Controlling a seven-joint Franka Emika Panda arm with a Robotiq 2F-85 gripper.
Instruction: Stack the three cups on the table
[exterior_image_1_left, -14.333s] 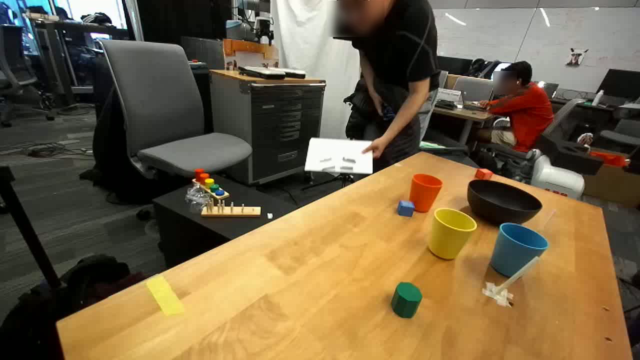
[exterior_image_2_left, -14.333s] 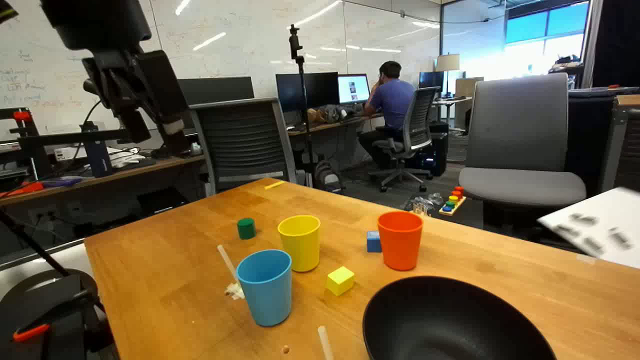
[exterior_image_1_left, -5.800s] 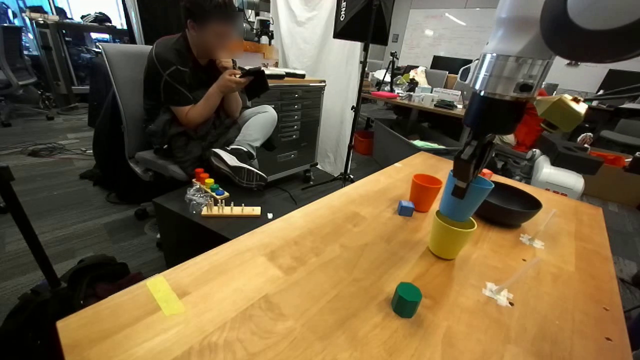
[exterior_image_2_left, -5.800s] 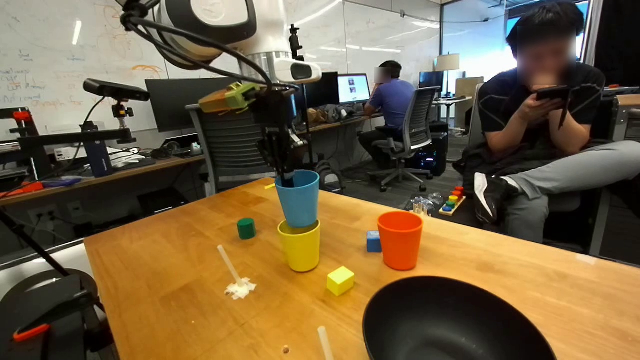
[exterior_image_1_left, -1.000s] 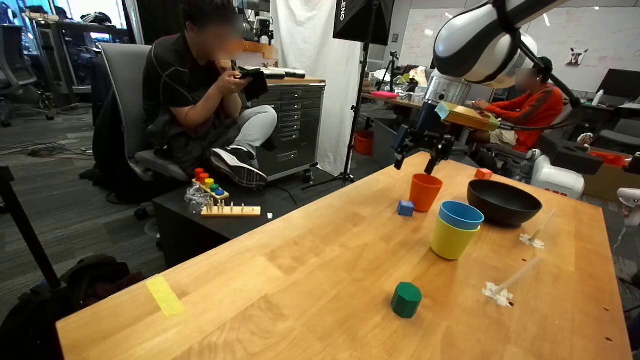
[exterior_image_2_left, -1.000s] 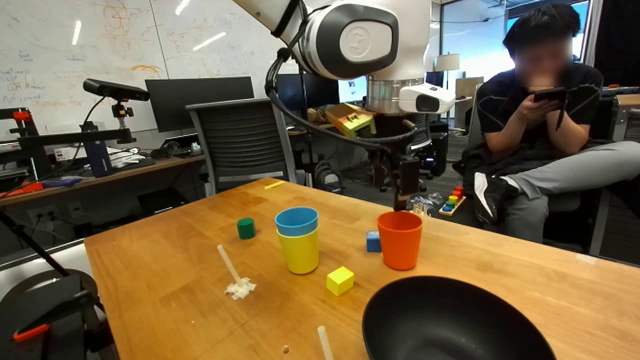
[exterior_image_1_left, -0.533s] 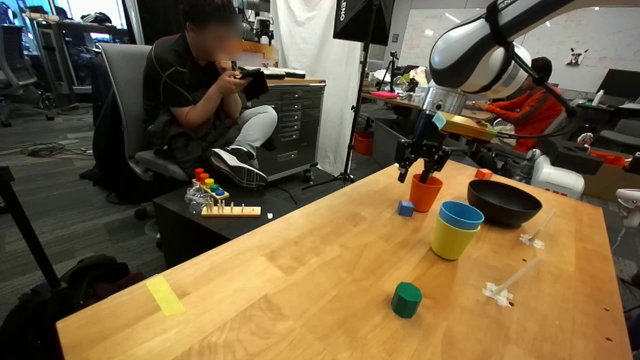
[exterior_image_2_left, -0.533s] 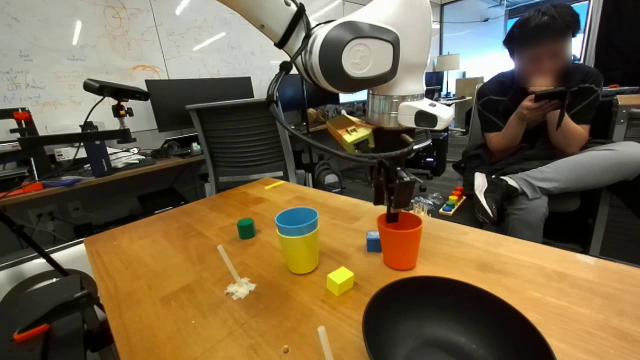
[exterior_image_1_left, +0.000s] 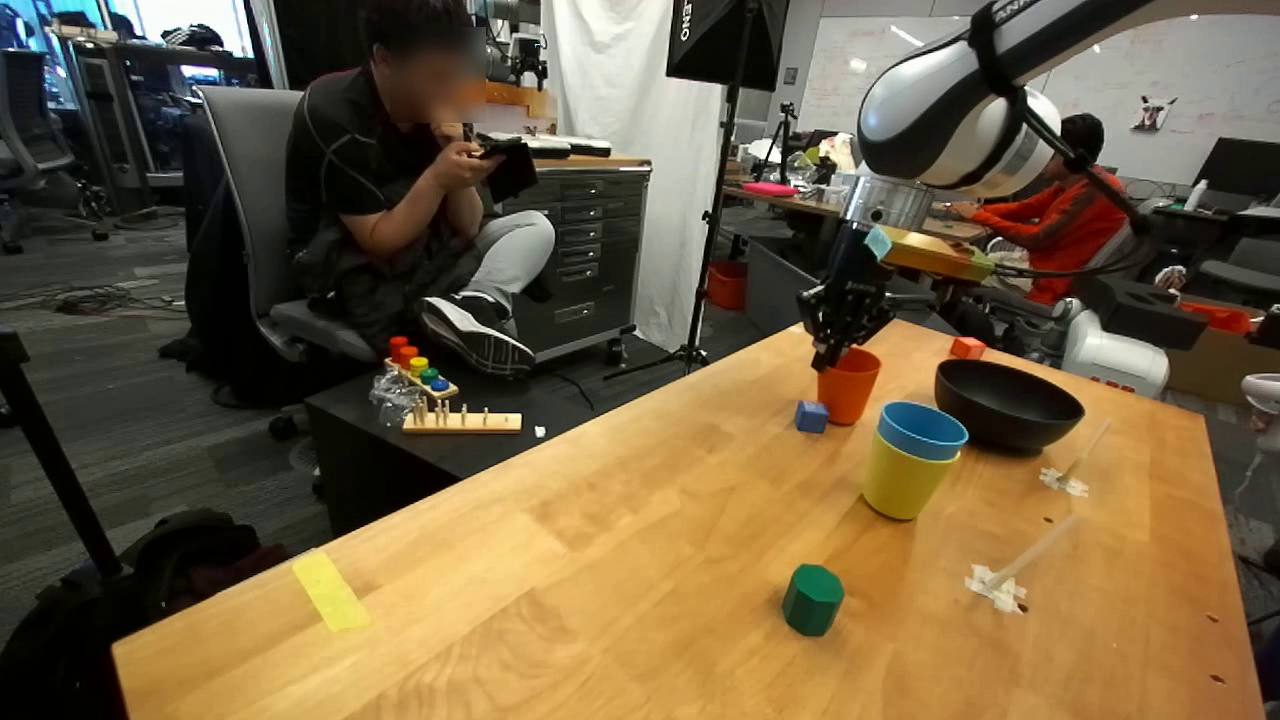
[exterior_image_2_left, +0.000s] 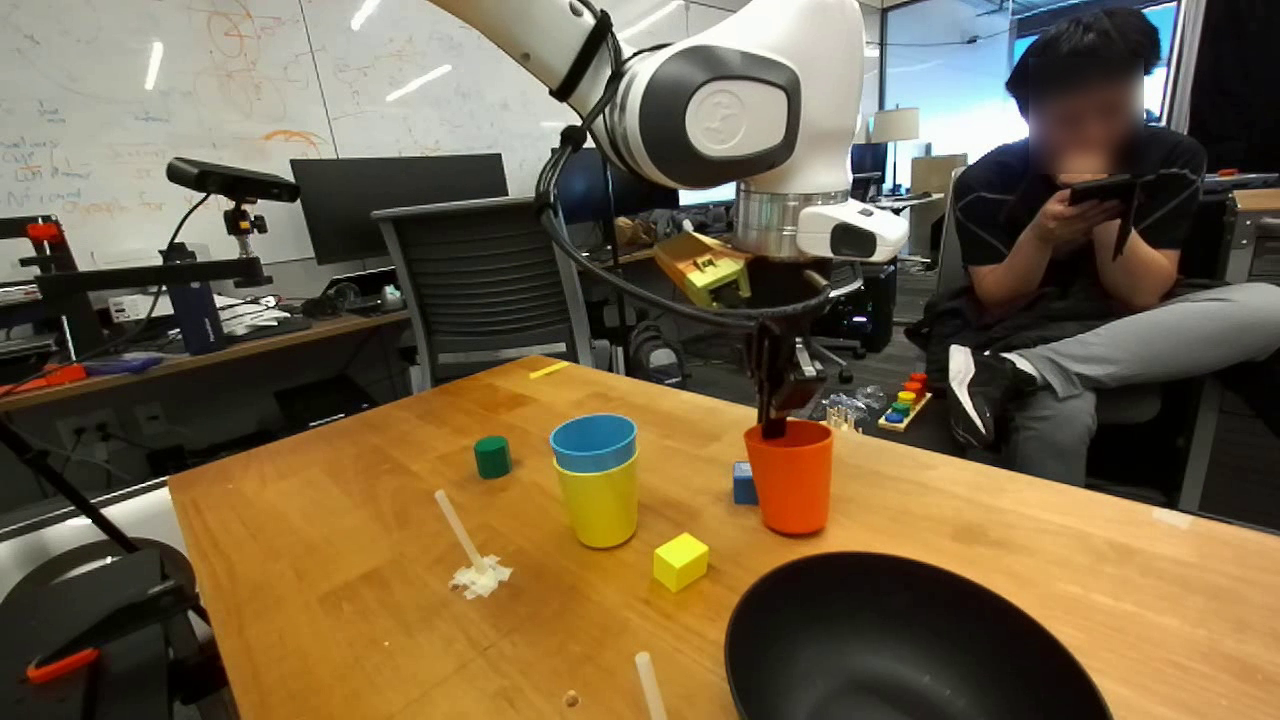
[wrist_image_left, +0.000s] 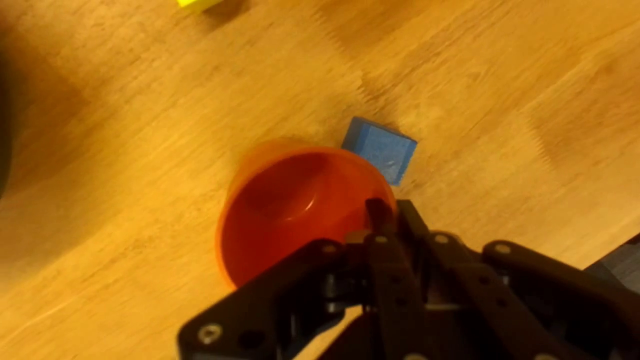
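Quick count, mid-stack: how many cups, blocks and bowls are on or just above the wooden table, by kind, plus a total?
Cups: 3 (yellow cup, light blue cup, orange cup)
Blocks: 4 (blue block, yellow block, green block, orange-red block)
Bowls: 1 (black bowl)
Total: 8

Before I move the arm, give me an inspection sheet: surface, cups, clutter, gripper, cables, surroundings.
Surface: wooden table with a tape strip.
Cups: blue cup nested in yellow cup; orange cup apart from them, base still on the table.
Clutter: bowl, green block, yellow block, red block, two taped-down sticks; blue block close by the orange cup.
Gripper: shut on the orange cup at its rim.
Cables: black cables strapped to the arm, looping beside it.
Surroundings: seated person in black, person in red farther back.
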